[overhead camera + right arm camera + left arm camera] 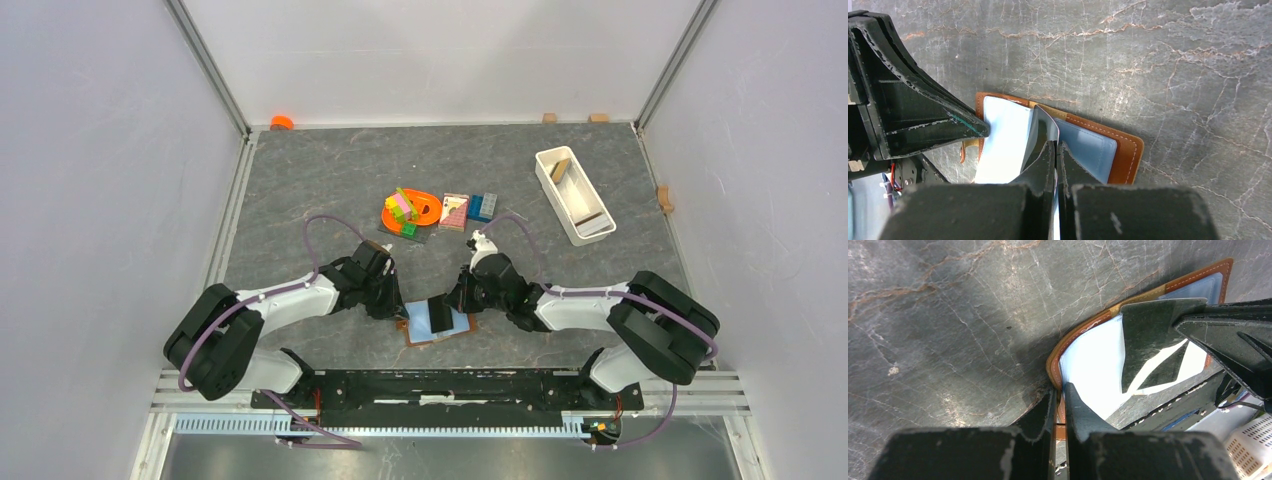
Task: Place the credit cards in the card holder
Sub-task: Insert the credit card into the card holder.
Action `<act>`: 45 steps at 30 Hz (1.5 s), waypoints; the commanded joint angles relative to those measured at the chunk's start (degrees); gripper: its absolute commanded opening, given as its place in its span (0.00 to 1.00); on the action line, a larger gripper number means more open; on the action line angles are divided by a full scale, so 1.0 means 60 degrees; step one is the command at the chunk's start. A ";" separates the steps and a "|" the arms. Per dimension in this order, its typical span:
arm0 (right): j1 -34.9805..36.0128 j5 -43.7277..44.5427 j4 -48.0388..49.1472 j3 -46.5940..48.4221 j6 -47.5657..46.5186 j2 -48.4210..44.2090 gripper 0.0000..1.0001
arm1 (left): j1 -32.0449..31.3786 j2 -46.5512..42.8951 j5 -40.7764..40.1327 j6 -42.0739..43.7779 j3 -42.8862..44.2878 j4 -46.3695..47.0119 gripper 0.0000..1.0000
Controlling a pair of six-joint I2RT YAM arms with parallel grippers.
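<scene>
Right at the near edge of the grey marbled table [300,180], between the two arms, the brown card holder [1125,150] lies opened flat with its paler inside facing up. Light blue lining shows on its left half, and a light blue stitched pocket shows on the right half. The left gripper [1060,390] is pinched down on the card holder's curved stitched rim at the left side, its fingers nearly together with the leather edge between them. The right gripper [1055,145] is clenched on a thin dark grey card [1148,330], which stands tilted over the light blue lining and bows slightly where the fingers squeeze it. Its lower edge seems to touch the wallet's inside, though the wrist views do not make that contact certain. The two grippers are close together, tips about half the wallet's width apart. Farther back on the table sit an orange ring [425,203] with coloured bricks, a pink-and-white block [454,211] and blue bricks [482,206] just beside it. A white tray [590,215] lies well apart at the right rear.
</scene>
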 commanded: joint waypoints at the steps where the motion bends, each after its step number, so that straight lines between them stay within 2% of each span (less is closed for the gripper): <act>1: 0.0218 -0.0072 -0.0371 -0.0333 0.0097 0.0129 0.00 | -0.0050 0.0212 -0.0634 0.0441 -0.0027 -0.0230 0.08; 7: 0.0233 -0.0032 -0.0667 -0.0562 0.0162 -0.0051 0.00 | -0.0054 0.0181 -0.0660 0.0444 -0.0029 -0.0245 0.08; 20: 0.0242 -0.0874 0.0720 -0.0690 0.0826 0.0812 0.00 | -0.0050 0.0127 -0.0620 0.0529 -0.0030 -0.0245 0.08; 33: 0.0763 -0.0989 0.1722 -0.0605 0.1432 0.1669 0.00 | -0.0051 -0.0014 -0.0257 0.0256 -0.0148 0.0121 0.08; 39: 0.0852 -0.0955 0.1975 -0.0558 0.1446 0.1604 0.00 | -0.0050 -0.0128 -0.0043 0.0024 -0.0346 0.0432 0.11; 43: 0.0866 -0.0420 0.1347 -0.0533 0.1126 0.1057 0.08 | -0.0050 -0.0228 -0.0105 -0.0042 -0.0438 0.0495 0.10; 45: 0.0871 0.0036 0.0710 -0.0480 0.0855 0.0612 0.17 | -0.0050 -0.0237 -0.0147 -0.0038 -0.0460 0.0484 0.09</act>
